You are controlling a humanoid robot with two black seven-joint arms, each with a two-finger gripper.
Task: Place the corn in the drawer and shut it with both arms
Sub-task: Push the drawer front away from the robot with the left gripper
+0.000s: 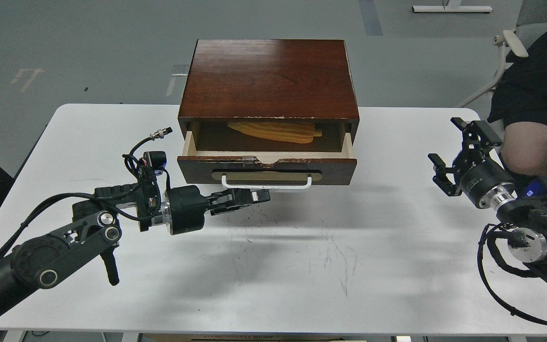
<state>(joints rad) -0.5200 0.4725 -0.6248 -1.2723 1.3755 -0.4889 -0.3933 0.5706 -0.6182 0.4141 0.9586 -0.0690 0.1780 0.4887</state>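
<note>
The yellow corn (273,131) lies inside the drawer (267,172) of the dark wood cabinet (268,78). The drawer stands partly open, its white bar handle (266,184) facing me. My left gripper (261,195) is shut and empty, its fingertips right below the handle against the drawer front. My right gripper (461,153) is open and empty, held above the table's right side, well apart from the cabinet.
The white table (302,266) carries only the cabinet. A seated person's knee (523,147) and a chair are close behind my right arm at the table's right edge.
</note>
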